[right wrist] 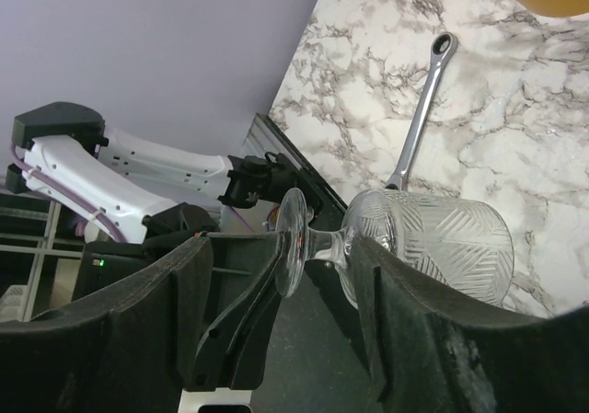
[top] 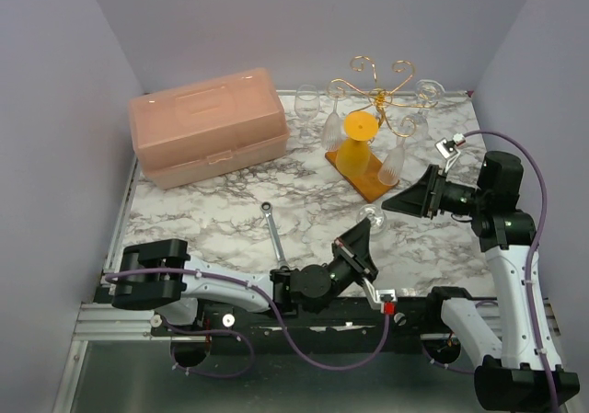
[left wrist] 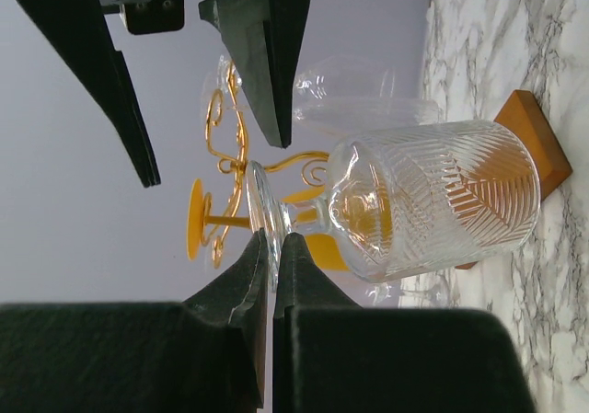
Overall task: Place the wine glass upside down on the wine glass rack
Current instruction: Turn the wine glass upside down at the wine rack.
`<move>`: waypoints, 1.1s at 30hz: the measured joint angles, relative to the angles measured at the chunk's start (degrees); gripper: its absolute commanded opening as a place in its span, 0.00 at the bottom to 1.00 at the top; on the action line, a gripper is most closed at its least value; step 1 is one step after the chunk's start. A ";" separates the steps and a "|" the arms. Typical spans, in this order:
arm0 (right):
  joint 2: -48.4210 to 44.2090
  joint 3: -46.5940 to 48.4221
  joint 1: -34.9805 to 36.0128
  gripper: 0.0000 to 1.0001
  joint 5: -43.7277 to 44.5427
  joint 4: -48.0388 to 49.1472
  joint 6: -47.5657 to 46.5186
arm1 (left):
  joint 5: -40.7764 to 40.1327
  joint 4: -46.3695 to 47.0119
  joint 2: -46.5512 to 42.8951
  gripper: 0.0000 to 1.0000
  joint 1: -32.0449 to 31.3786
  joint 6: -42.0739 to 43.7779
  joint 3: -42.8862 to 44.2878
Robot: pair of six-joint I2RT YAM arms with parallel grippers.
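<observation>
The wine glass (top: 372, 216) is a clear cut-pattern glass, held upside down above the table. My left gripper (left wrist: 274, 243) is shut on the rim of its foot, with the bowl (left wrist: 433, 197) pointing down toward the table. My right gripper (right wrist: 281, 266) is open and straddles the foot and stem; the bowl (right wrist: 433, 243) lies just beyond its right finger (right wrist: 386, 275). The wine glass rack (top: 377, 86) is gold wire with curled arms on an orange-brown base (top: 368, 181), at the back right. It stands behind the glass in the left wrist view as gold scrolls (left wrist: 225, 146).
Clear glasses hang upside down from the rack (top: 331, 126) (top: 394, 160), and others sit near its top (top: 306, 100) (top: 426, 91). A pink lidded box (top: 210, 126) fills the back left. A ratchet wrench (top: 273, 229) lies on the marble table (top: 202, 220).
</observation>
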 measured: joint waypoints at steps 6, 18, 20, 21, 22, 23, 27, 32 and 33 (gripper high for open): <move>0.02 0.00 0.00 0.52 -0.11 -3.65 -1.84 | 1.18 -2.23 1.79 0.00 0.61 0.63 2.84; 0.83 0.02 -0.31 0.28 0.46 -7.80 -3.98 | 1.88 -4.37 3.19 0.00 0.98 0.83 5.20; 1.14 0.09 -0.33 0.28 0.48 -8.46 -4.31 | 1.95 -4.63 3.41 0.00 0.98 0.92 5.51; 1.33 0.24 -0.33 0.28 0.50 -9.07 -4.57 | 1.95 -4.70 3.52 0.00 0.98 0.98 5.57; 1.62 0.44 -0.33 0.28 0.52 -9.66 -4.87 | 1.97 -4.79 3.61 0.00 0.98 1.03 5.62; 1.86 0.61 -0.33 0.28 0.52 -10.05 -5.20 | 1.97 -4.92 3.63 0.00 0.98 1.03 5.64; 2.34 0.98 -0.33 0.27 0.57 -11.10 -5.90 | 2.08 -5.03 3.67 0.00 1.03 1.09 5.66; 2.36 0.96 -0.35 0.13 1.09 -11.80 -6.27 | 2.19 -5.01 3.72 0.00 1.03 1.27 5.68; 2.38 0.96 -0.35 0.10 1.31 -11.93 -6.40 | 2.19 -5.01 3.72 0.00 1.03 1.31 5.73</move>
